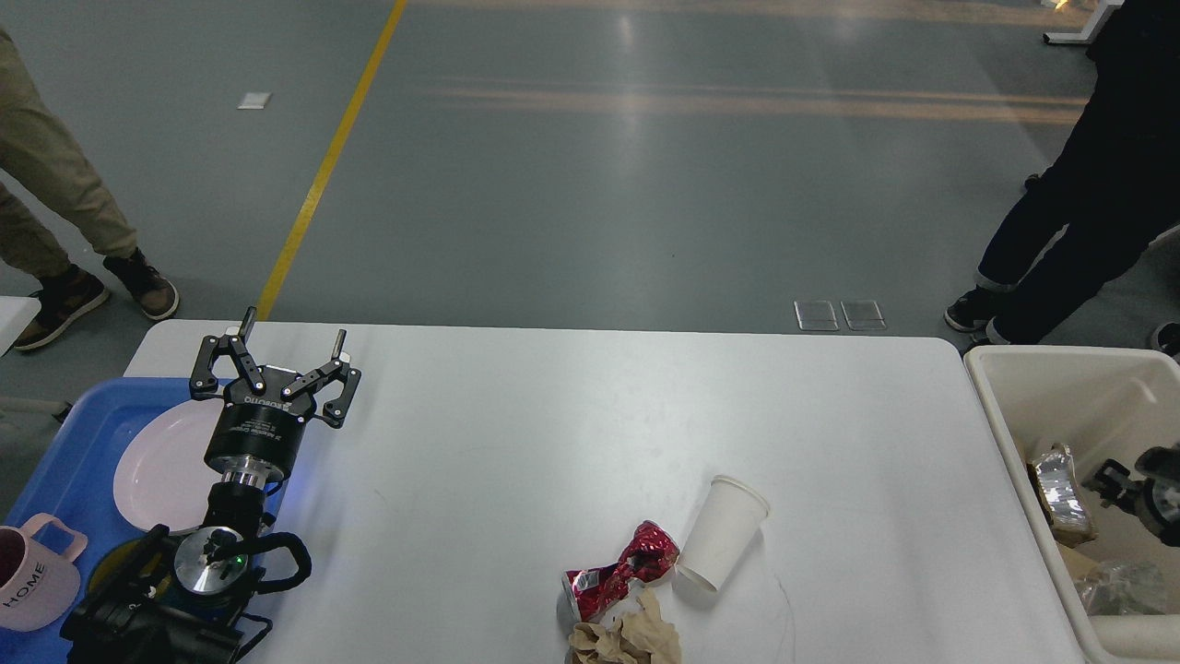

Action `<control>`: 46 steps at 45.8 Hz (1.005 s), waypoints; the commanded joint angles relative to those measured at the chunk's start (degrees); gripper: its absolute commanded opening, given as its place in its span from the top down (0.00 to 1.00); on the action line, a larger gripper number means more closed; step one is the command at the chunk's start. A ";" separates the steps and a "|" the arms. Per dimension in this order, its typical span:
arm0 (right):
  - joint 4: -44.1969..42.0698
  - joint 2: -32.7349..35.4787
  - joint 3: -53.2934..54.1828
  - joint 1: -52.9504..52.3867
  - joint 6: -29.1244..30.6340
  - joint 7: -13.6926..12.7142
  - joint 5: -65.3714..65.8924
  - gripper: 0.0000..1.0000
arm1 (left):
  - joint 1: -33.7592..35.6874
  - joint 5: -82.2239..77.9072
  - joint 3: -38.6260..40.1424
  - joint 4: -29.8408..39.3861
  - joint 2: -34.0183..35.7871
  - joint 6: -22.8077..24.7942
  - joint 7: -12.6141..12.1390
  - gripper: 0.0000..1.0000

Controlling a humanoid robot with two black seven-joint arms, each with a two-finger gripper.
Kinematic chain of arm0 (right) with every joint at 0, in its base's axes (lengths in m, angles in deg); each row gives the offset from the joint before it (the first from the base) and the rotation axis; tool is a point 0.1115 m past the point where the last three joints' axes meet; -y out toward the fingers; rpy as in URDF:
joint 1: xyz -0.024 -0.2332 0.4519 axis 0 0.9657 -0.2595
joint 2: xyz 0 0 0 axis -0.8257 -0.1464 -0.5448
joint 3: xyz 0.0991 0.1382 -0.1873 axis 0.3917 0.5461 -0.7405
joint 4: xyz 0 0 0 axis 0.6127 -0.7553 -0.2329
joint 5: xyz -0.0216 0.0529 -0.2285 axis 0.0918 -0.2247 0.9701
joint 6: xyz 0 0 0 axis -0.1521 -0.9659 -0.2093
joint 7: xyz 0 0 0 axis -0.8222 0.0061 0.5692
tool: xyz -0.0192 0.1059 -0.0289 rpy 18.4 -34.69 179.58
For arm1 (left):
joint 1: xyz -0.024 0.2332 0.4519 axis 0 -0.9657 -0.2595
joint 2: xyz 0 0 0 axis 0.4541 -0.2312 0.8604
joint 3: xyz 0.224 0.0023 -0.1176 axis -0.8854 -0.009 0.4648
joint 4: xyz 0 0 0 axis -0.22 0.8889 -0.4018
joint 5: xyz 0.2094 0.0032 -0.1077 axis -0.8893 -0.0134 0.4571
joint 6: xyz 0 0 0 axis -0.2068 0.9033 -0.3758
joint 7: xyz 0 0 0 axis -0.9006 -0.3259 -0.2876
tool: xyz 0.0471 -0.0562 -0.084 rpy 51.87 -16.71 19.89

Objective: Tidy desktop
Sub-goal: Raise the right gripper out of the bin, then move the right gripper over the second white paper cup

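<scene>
The desktop (590, 443) fills the lower view, wide and white. A beige bin (1023, 406) stands off its right edge, holding foil scraps; a blue tray (78, 443) with a pale plate (157, 470) and pink mug (32, 576) overlaps its left edge. Near the front edge lie a tipped paper cup (724, 533), a crushed red can (619, 570) and crumpled brown paper (627, 636). Our left gripper (291, 346) hovers, fingers apart. Our right gripper (1120, 481) is over the bin; we cannot tell its fingers' state. We judge it must next reach for the litter.
</scene>
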 commanded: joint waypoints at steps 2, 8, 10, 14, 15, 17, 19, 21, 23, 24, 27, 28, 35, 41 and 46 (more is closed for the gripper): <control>12.19 -0.27 -8.51 -17.19 6.33 -0.08 -0.05 0.00 | 0.01 0.00 0.00 0.00 0.00 0.00 0.00 0.04; 19.22 -3.08 -10.81 -29.24 15.55 -0.17 -0.23 0.00 | 0.01 0.00 0.00 0.00 0.00 0.00 0.00 0.04; 20.81 -4.66 -11.68 -32.40 19.59 -0.52 -0.23 0.00 | 0.01 0.00 0.00 0.00 0.00 0.00 0.00 0.04; 24.58 -8.00 -12.65 -40.05 26.81 -1.22 -0.49 0.00 | -0.08 0.00 0.00 0.00 0.00 0.00 0.00 0.04; 25.90 -8.53 -12.65 -41.72 27.60 -1.22 -0.49 0.00 | 0.01 0.00 0.00 0.00 0.00 0.00 0.00 0.04; 28.62 -9.41 -12.65 -45.32 28.75 -1.22 -0.49 0.00 | 0.01 0.00 0.00 0.00 0.00 0.00 0.00 0.04; 31.70 -9.68 -12.57 -49.10 29.45 -1.22 -0.58 0.00 | 0.01 0.00 0.00 0.00 0.00 0.00 0.00 0.04; 35.65 -10.03 -12.57 -52.62 29.55 -1.22 -0.58 0.00 | 0.01 0.00 0.00 0.00 0.00 0.00 0.00 0.04; 39.95 -10.90 -12.48 -56.22 29.28 -1.22 -0.58 0.00 | -0.08 0.00 0.00 0.00 0.00 0.00 0.00 0.04; 42.15 -11.61 -12.56 -57.89 29.02 -1.22 -0.58 0.00 | 0.01 0.00 0.00 0.00 0.00 0.00 0.00 0.04; 47.26 -13.10 -12.57 -62.20 28.49 -1.22 -0.75 0.00 | 0.01 0.00 0.00 0.00 0.00 0.00 0.00 0.04; 48.57 -13.54 -12.57 -63.69 28.40 -1.22 -0.84 0.00 | -0.08 0.00 0.00 -0.08 0.00 0.00 0.00 0.04; 56.14 -16.18 -12.48 -72.93 26.56 -1.22 -3.21 0.04 | -0.08 0.00 0.00 -0.08 0.00 0.00 0.00 0.04; 60.35 -18.20 -12.22 -76.98 24.45 -1.05 -7.26 0.04 | -0.08 0.00 0.00 -0.09 0.00 0.00 0.00 0.04; 60.35 -18.91 -11.25 -76.63 24.27 -0.87 -8.31 0.05 | 0.01 0.00 0.00 -0.09 0.00 0.00 0.00 0.04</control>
